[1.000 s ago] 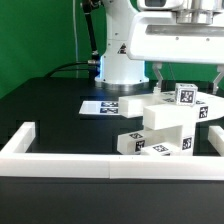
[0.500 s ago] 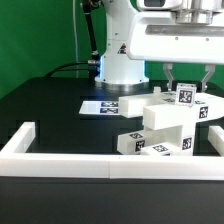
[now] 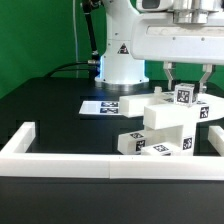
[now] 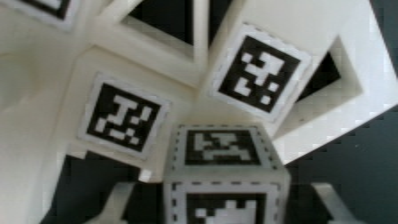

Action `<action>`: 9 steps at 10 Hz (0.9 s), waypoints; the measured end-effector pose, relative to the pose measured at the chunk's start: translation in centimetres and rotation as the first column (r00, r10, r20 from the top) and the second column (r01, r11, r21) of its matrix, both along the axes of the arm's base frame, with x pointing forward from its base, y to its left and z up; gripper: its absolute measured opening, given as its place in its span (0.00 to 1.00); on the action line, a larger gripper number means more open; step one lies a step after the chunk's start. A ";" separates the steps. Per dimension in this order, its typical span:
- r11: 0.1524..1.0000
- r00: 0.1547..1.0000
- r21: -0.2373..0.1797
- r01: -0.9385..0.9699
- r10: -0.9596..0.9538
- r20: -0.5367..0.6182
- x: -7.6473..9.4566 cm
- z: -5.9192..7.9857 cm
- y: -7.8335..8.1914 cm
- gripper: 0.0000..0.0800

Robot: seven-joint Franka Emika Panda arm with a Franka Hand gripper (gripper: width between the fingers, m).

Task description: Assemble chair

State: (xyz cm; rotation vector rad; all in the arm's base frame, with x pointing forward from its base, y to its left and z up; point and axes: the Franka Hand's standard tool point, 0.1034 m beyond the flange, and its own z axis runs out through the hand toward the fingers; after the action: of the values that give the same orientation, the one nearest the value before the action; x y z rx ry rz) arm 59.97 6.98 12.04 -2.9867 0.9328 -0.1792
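My arm [image 3: 122, 52] stands upright behind, with my wrist turned straight down. My jaws point downward, fingers [image 3: 169, 76] pressed against both sides of a tagged white chair part [image 3: 185, 96].

White tagged blocky chair [image 3: 165, 128], partly assembled, lying on black table [image 3: 50, 110].

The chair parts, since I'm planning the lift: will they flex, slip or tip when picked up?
Probably stiff: the chair parts look like blocky white plastic slabs. Possibly slippery, as the faces look smooth where the gripper flanks the tagged block. Likely tippy: pieces are stacked unevenly, so a nudge might topple them.
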 end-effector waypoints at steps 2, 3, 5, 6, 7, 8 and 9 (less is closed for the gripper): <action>0.987 0.988 0.019 0.158 -0.158 0.003 0.0 0.0 0.0 0.36; 0.973 0.974 0.027 0.228 -0.228 0.003 0.0 0.0 0.0 0.36; 0.934 0.935 0.043 0.355 -0.356 0.002 0.0 0.0 0.1 0.36; 0.915 0.917 0.049 0.399 -0.400 0.001 0.0 0.0 0.1 0.36; 0.888 0.889 0.061 0.457 -0.457 -0.003 0.0 0.0 0.2 0.36; 0.870 0.873 0.066 0.488 -0.489 -0.005 0.0 0.0 0.2 0.36; 0.828 0.831 0.078 0.556 -0.557 -0.010 0.0 0.0 0.3 0.36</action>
State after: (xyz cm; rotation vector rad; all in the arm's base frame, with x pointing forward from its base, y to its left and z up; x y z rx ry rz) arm 59.95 7.25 12.04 -2.5464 1.7435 -0.1560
